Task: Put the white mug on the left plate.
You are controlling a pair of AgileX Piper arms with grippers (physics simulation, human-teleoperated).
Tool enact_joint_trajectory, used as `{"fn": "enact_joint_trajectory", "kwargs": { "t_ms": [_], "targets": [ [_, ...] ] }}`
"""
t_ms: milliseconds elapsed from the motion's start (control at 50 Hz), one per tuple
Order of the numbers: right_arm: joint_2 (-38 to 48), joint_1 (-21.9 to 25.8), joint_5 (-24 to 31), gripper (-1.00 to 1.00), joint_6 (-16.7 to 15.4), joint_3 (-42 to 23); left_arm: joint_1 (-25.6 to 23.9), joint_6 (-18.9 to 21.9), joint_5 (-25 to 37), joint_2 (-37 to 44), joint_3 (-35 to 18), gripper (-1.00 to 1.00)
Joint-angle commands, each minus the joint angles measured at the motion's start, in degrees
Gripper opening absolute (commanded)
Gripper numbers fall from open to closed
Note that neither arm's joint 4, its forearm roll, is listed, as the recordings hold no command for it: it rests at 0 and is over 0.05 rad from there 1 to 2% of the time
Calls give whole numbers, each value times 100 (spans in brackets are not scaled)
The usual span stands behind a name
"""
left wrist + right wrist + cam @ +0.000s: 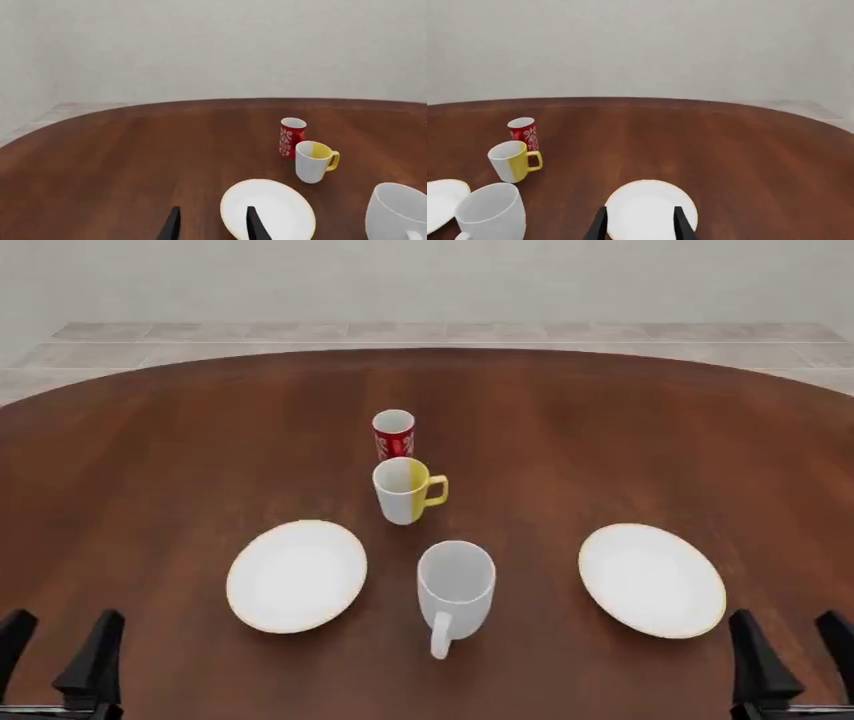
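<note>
While both claws gape empty, white mug (455, 585) upright btwn plates, red cup's (392, 434) print unreadable.

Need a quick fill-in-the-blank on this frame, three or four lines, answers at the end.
1. The white mug stands upright between the two ____.
2. Its handle points toward the ____ edge of the table, the arms' side.
3. The small cup farthest from the arms, behind the yellow-handled mug, is red and ____.
4. The left hand and right hand both hold ____.

Missing words: plates; near; white; nothing
</note>
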Motion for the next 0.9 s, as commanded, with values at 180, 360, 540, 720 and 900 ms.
{"fn": "enact_joint_trajectory", "kwargs": {
  "t_ms": [180, 360, 540, 720, 900],
  "targets": [
    [528, -214, -328, 100, -108, 1, -44, -44, -122, -10, 14, 100],
    [581, -231, -377, 100, -128, 0, -75, -83, -108, -10, 29, 100],
    [597, -244, -387, 100, -127, -2, -413, -267, -32, -5, -8, 100],
    [543, -281, -341, 100, -157, -7, -507, -939, -613, 1086, -33, 100],
    [486, -302, -285, 100, -158, -6, -1109, -583, -351, 1235, -402, 100]
  ]
}}
